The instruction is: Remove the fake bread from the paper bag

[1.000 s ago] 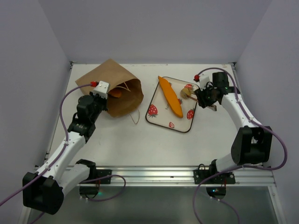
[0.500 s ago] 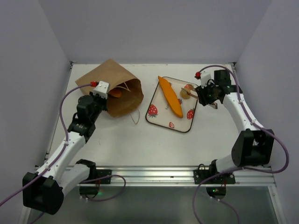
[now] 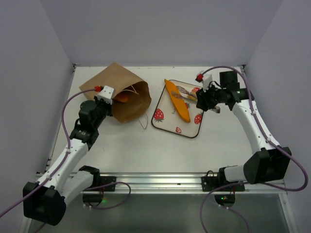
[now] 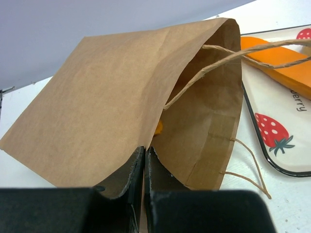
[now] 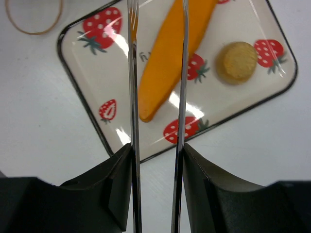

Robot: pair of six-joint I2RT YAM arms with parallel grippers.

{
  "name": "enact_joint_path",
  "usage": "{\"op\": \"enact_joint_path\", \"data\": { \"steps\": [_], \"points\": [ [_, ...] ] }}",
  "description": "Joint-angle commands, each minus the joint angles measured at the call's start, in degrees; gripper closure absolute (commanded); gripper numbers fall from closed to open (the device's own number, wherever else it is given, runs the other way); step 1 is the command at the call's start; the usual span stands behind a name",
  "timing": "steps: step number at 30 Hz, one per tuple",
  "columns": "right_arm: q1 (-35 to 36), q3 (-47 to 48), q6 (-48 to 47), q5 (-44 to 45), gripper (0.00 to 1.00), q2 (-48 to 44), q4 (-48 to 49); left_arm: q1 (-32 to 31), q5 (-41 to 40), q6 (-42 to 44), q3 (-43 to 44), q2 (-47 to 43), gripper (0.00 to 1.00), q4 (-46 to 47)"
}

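The brown paper bag [image 3: 116, 92] lies on its side at the left, its mouth facing the tray. My left gripper [image 4: 146, 149] is shut on the bag's [image 4: 112, 97] near rim edge, pinching the paper. A piece of orange fake bread [image 4: 159, 127] shows deep inside the bag. A long orange baguette [image 5: 167, 58] and a round roll [image 5: 236, 60] lie on the strawberry-print tray [image 5: 82, 97]. Above the tray, my right gripper [image 5: 156, 148] holds a pair of metal tongs [image 5: 131, 97]. Nothing sits between the tongs' blades.
The bag's string handles [image 4: 233, 56] loop out of its mouth, one of them onto the table [image 3: 142, 121] between bag and tray [image 3: 175, 132]. Grey walls close in the table on three sides. Bare white tabletop lies in front of the tray.
My right gripper has swung left with the tongs, from the tray's right edge to above the tray. The left gripper and the bag have not moved.
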Motion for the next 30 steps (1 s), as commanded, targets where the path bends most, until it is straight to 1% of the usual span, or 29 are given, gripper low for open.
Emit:
{"op": "enact_joint_path", "data": {
  "steps": [1, 2, 4, 5, 7, 8, 9, 10, 11, 12, 13, 14, 15, 16, 19, 23, 24, 25, 30],
  "points": [
    [6.57, 0.15, -0.79, -4.65, 0.55, -2.53, -1.44, -0.15, 3.71, -0.28, -1.29, -1.86, 0.94, 3.77],
    [9.98, -0.21, -1.14, -4.3, 0.55, -2.88, -1.09, -0.15, 3.89, -0.37, -1.38, -1.95, 0.93, 3.95],
    [13.34, -0.91, -1.49, -4.03, 0.55, -2.8, 0.67, -0.15, 3.89, -0.54, -1.03, -1.86, 0.93, 3.43],
    [16.58, -0.91, -1.84, -3.6, 0.55, -2.28, 1.2, -0.15, 3.89, -0.81, -0.59, -1.51, 0.93, 2.99],
    [19.67, -1.0, -2.98, -1.23, 0.55, -1.4, 3.48, -0.15, 3.54, -1.42, 0.9, -1.25, 0.94, 0.28],
    [22.82, -1.0, -3.33, -0.26, 0.55, -0.35, 4.36, -0.15, 3.45, -2.03, 1.25, -1.42, 0.94, -0.61],
    [24.41, -0.65, -3.86, 1.75, 0.55, 0.44, 5.76, -0.15, 2.84, -2.3, 1.35, -1.68, 0.94, -1.4],
    [27.82, -0.39, -4.56, 4.55, 0.55, 1.93, 7.6, -0.15, 2.23, -2.82, 1.0, -2.47, 0.94, -2.36],
    [29.42, -0.39, -4.92, 4.58, 0.55, 2.73, 7.62, -0.15, 1.96, -3.18, 0.73, -2.91, 0.94, -2.72],
    [31.18, -0.47, -5.18, 6.24, 0.55, 3.52, 10.06, -0.15, 1.7, -3.62, 0.56, -3.35, 0.94, -2.99],
    [34.68, -0.73, -5.97, 10.6, 0.56, 4.31, 11.56, -0.06, 1.52, -4.58, 0.47, -3.88, 0.94, -3.42],
    [36.19, -0.91, -6.58, 12.82, 0.56, 5.1, 12.88, -0.06, 1.6, -5.28, 0.55, -4.4, 0.94, -3.78],
    [37.86, -1.43, -7.02, 15.37, 0.56, 6.5, 16.2, -0.06, 1.87, -5.9, 0.99, -4.5, 0.94, -4.56],
    [41.18, -1.44, -8.33, 21.4, 0.56, 7.3, 17.8, -0.06, 2.13, -6.52, 1.34, -4.5, 0.94, -5.01],
    [45.95, -0.91, -11.24, 30.38, 0.56, 10.64, 22.46, 0.02, 2.66, -9.5, 3.1, -3.88, 0.94, -6.15],
    [49.03, -0.82, -14.32, 37.61, 0.56, 13.63, 27.56, 0.11, 3.62, -11.35, 4.51, -3.7, 0.94, -6.15],
    [49.48, -1.0, -16.33, 39.11, 0.56, 14.16, 29.92, 0.2, 3.71, -11.7, 4.51, -3.62, 0.94, -6.15],
    [50.44, -1.17, -17.3, 42.0, 0.55, 15.38, 31.34, 0.29, 3.8, -12.06, 4.42, -3.62, 0.94, -6.15],
    [52.29, -1.97, -22.4, 46.85, 0.55, 18.99, 37.75, 0.73, 4.86, -13.55, 3.63, -3.97, 0.94, -6.15]
  ]
}}
